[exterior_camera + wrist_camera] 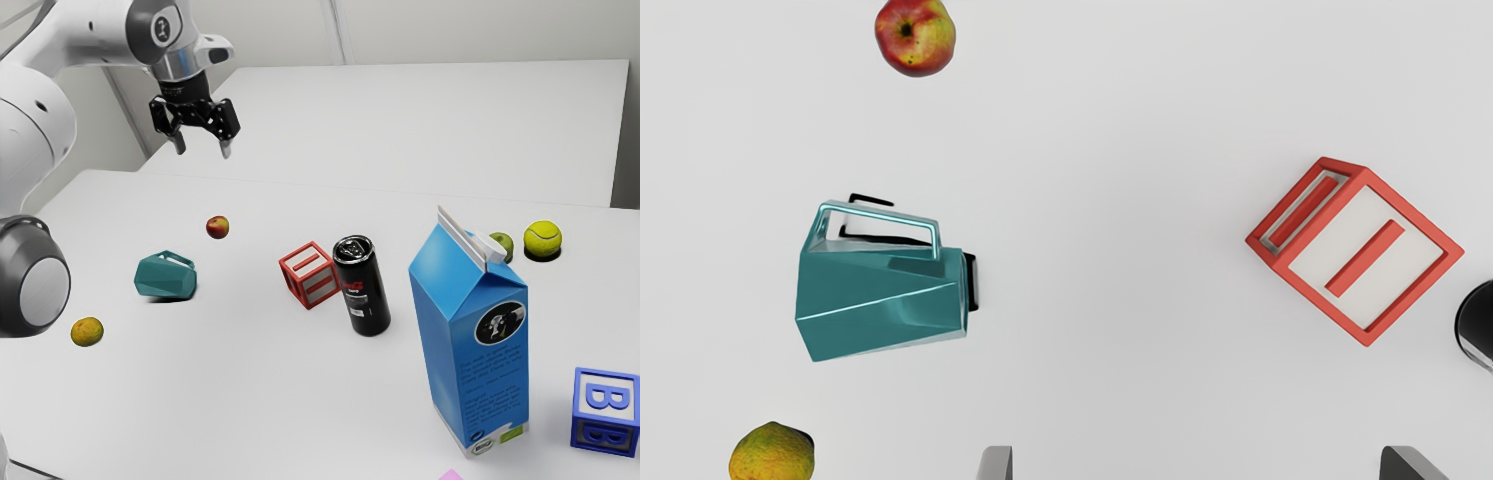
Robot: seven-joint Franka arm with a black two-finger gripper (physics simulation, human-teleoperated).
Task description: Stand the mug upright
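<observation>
The teal mug [166, 277] lies on its side on the table, between a small apple and an orange-yellow fruit in the exterior view. High above the table, my gripper [203, 148] hangs open with nothing between its fingers. From the wrist view, the mug [883, 300] rests on its flank with its handle along one side. My gripper [1196, 463] has its two fingertips wide apart there, and the mug is well away from them.
An apple [217, 227] and a yellow-orange fruit [87, 332] lie near the mug. Toward the exterior view's right stand a red block [310, 275], black can [362, 286], blue carton [475, 340], green fruit [503, 244], tennis ball [543, 239] and blue block [606, 412].
</observation>
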